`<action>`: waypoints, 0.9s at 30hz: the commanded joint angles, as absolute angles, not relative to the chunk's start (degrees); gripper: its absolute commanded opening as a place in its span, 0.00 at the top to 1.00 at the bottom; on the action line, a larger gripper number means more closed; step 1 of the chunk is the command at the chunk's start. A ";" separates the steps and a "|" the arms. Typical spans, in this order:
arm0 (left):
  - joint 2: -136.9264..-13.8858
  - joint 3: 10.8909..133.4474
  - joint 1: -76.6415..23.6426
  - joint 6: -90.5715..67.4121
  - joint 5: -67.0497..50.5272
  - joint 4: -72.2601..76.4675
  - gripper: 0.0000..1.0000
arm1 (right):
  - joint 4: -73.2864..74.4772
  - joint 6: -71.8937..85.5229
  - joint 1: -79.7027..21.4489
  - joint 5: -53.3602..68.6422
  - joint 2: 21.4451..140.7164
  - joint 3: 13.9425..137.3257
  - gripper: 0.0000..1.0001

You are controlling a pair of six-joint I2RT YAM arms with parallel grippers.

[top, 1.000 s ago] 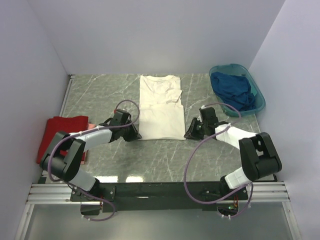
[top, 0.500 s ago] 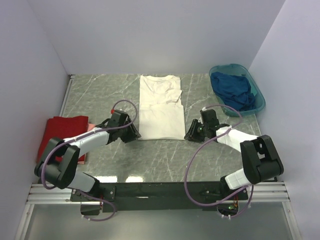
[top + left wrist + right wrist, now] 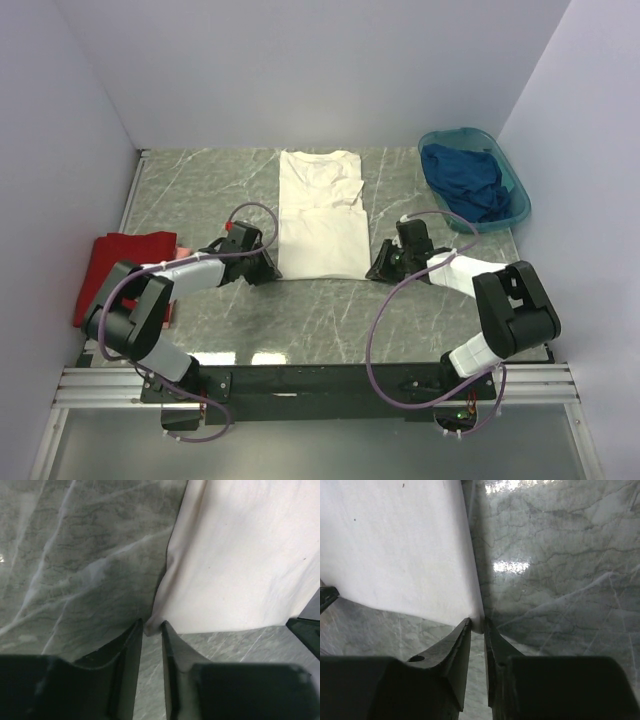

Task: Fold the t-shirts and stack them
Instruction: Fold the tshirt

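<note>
A teal basin (image 3: 516, 195) sits at the far right corner of the table (image 3: 200, 190), and a crumpled blue shirt (image 3: 462, 178) fills it. A red shirt (image 3: 120, 262) lies on the table at the left edge, on top of a folded pink cloth. A white shirt (image 3: 320, 215) is spread flat in the middle, narrowed into a long strip, its near hem facing the arms.

The left end effector (image 3: 262, 268) is low at the near left corner of that hem. In the left wrist view its tips (image 3: 151, 625) are only a narrow gap apart, with the cloth corner at that gap. I cannot tell whether they actually pinch it. The right end effector (image 3: 380, 268) is at the near right corner. In its own view (image 3: 478, 622) the hem corner reaches in between the close-set tips, and again a grip cannot be confirmed.

Compared with a second ago, all three shirts lie as they did. Both arms keep nearly the same low reach, and the right wrist is a shade closer to the shirt.
</note>
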State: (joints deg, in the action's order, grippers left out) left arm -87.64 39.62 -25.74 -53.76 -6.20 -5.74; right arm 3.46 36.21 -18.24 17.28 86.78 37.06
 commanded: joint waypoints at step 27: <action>-58.12 23.82 -39.27 -64.59 -0.27 -18.44 0.99 | 11.51 40.51 -24.78 22.15 52.84 15.83 1.00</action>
State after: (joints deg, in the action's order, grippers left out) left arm -62.83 25.65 -36.82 -60.84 -3.07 -13.15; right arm 8.36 37.63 -22.37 20.97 58.39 18.17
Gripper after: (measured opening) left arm 0.015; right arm 0.008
